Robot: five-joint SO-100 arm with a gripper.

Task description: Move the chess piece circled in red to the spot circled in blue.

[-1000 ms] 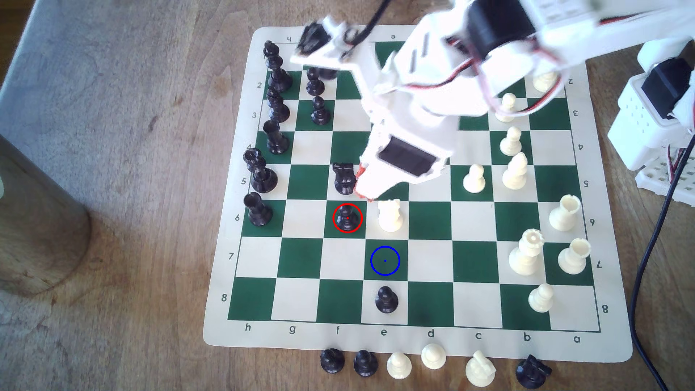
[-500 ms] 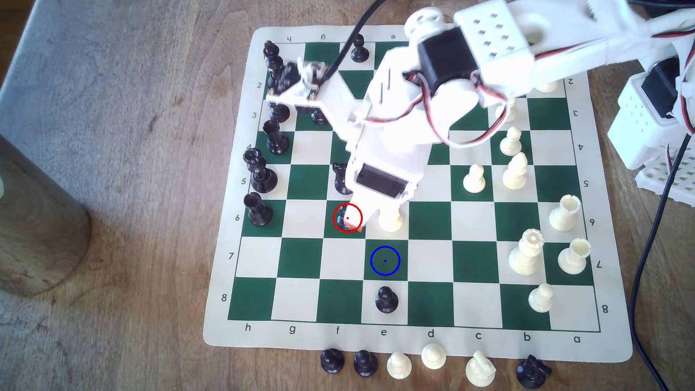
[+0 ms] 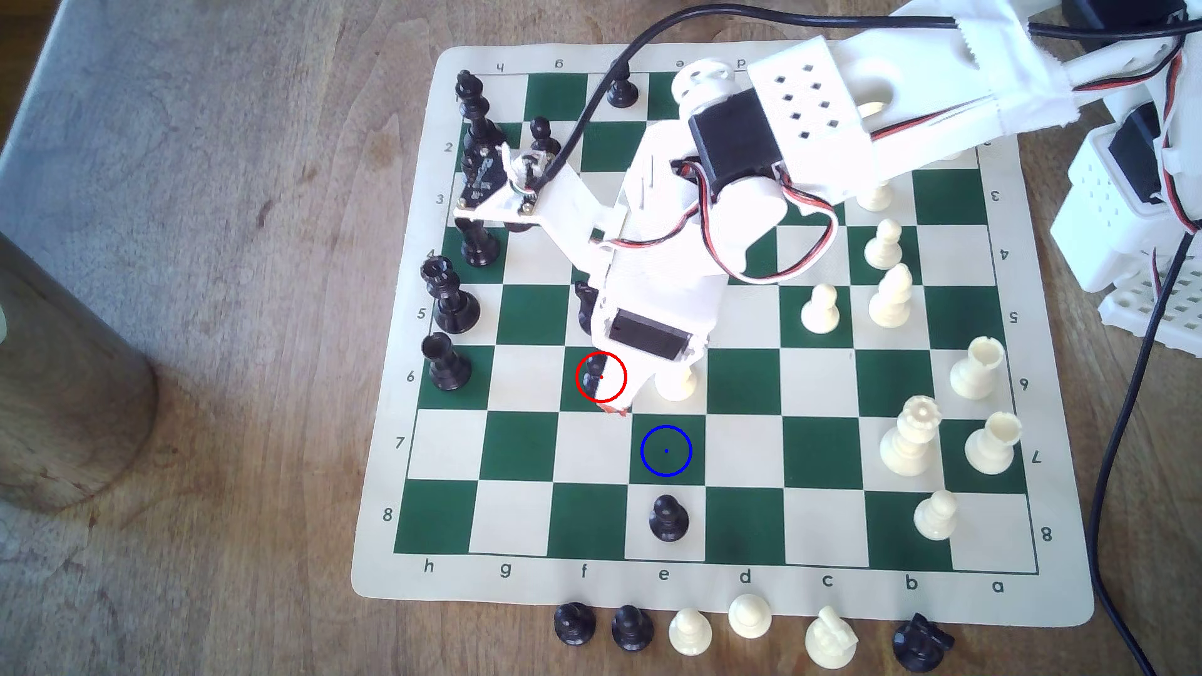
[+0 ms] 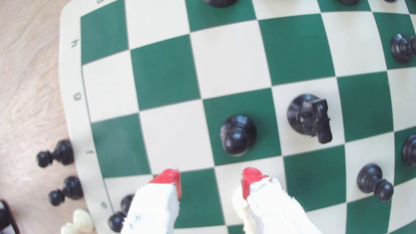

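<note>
A wooden table (image 3: 195, 325) carries a green-and-cream board (image 3: 741, 448), with the white arm (image 3: 813, 149) reaching over it from the exterior view's far right. No container is in sight; the board holds most of the pieces, and a row of six captured ones sits off its near edge on the table.

The gripper (image 3: 614, 409) (image 4: 211, 182) hangs low over the board, its red fingertips (image 4: 167, 177) spread wide with nothing between them. In the wrist view both tips stop short of the pawn (image 3: 593, 377) (image 4: 238, 135), which stands upright and free on its green square inside the red ring. In the exterior view the gripper body covers the pawn's right side, and the tips show at the near right corner of that square.

The spot (image 3: 666, 450), a green square with a blue ring, lies bare, diagonally near-right of the pawn's square. A knight (image 3: 585, 305) (image 4: 309, 117) stands on the cream square just beyond the pawn, partly behind the arm. A cream knight (image 3: 676, 383) sits right of the pawn, half covered by the gripper. Another black pawn (image 3: 668, 519) stands on the cream square just nearer than the spot.
</note>
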